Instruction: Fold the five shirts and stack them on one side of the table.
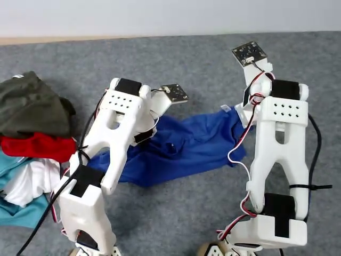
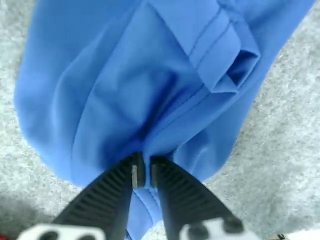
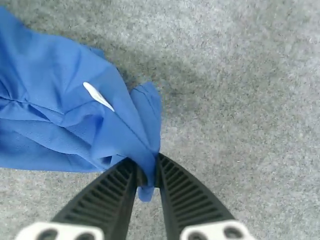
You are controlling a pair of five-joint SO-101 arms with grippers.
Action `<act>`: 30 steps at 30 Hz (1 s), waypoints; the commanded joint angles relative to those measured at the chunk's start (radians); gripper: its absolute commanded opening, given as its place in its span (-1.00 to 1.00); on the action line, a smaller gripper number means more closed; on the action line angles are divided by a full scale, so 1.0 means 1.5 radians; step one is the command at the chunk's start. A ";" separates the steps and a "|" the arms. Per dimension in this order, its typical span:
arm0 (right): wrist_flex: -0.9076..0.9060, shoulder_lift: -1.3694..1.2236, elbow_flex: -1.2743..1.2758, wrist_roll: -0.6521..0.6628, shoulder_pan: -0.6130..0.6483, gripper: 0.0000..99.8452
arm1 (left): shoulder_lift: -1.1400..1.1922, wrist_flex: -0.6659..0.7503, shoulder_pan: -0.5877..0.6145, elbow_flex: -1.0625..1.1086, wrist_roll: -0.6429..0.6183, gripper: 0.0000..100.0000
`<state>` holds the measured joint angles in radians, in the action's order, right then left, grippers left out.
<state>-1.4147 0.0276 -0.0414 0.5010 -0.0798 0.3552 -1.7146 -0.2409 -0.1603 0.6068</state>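
**Q:** How many shirts are counted, and where are they found?

**A:** Five are counted. One blue shirt (image 1: 186,146) is laid crumpled on the grey table (image 1: 176,213), between the two arms. Four more are heaped in a pile (image 1: 32,149) beyond the blue shirt's end on the left arm's side. An olive shirt (image 1: 32,106) is placed on top, with a red shirt (image 1: 37,145), a white shirt (image 1: 32,178) and a teal shirt (image 1: 18,213) below it.

**Q:** How are the grippers set?

**A:** Two are counted. The left gripper (image 2: 143,175) is clamped on a fold of the blue shirt, with the cloth pinched between its fingers. The right gripper (image 3: 148,175) is clenched on a corner at the blue shirt's opposite end, near a white tag (image 3: 98,96).

**Q:** Can any writing be read?

**A:** One white tag is seen on the blue shirt and one pale label (image 1: 18,76) on the olive shirt. No writing can be made out on either.

**Q:** What is hidden or cut off?

**A:** The pile is cut off by the high view's edge. The teal shirt is seen in two patches, parted by the white shirt. The blue shirt's end toward the pile is covered by the left arm (image 1: 106,154), so it cannot be told whether the blue shirt and the pile touch.
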 commanded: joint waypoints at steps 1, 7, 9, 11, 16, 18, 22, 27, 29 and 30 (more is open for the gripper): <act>-0.007 0.042 -0.034 0.005 -0.003 -0.98 | -0.012 -0.005 0.007 -0.028 0.002 -0.99; -0.060 0.094 -0.089 0.003 -0.004 -0.98 | -0.124 -0.010 0.008 -0.121 -0.114 -0.99; -0.076 0.125 -0.110 0.003 -0.007 -0.98 | -0.183 -0.009 0.009 -0.160 -0.173 -0.99; -0.084 0.162 -0.131 0.005 -0.008 -0.98 | -0.240 -0.009 0.012 -0.199 -0.209 -0.99; -0.078 0.253 -0.195 0.007 -0.008 -0.98 | -0.353 0.019 0.072 -0.322 -0.219 -0.99; -0.078 0.280 -0.219 0.015 -0.009 -0.98 | -0.384 0.042 0.103 -0.365 -0.217 -0.99; -0.075 0.314 -0.268 0.047 -0.036 -0.98 | -0.428 0.086 0.172 -0.436 -0.216 -0.99; -0.041 0.340 -0.295 0.074 -0.103 -0.98 | -0.472 0.109 0.212 -0.494 -0.216 -0.99; -0.028 0.362 -0.295 0.084 -0.120 -0.98 | -0.489 0.119 0.211 -0.513 -0.214 -0.99; -0.023 0.373 -0.295 0.089 -0.124 -0.98 | -0.497 0.124 0.211 -0.521 -0.205 -0.99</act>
<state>-1.4899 0.5294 -0.4404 0.6084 -0.2194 -0.3414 -1.5704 0.0614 -0.8892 0.2938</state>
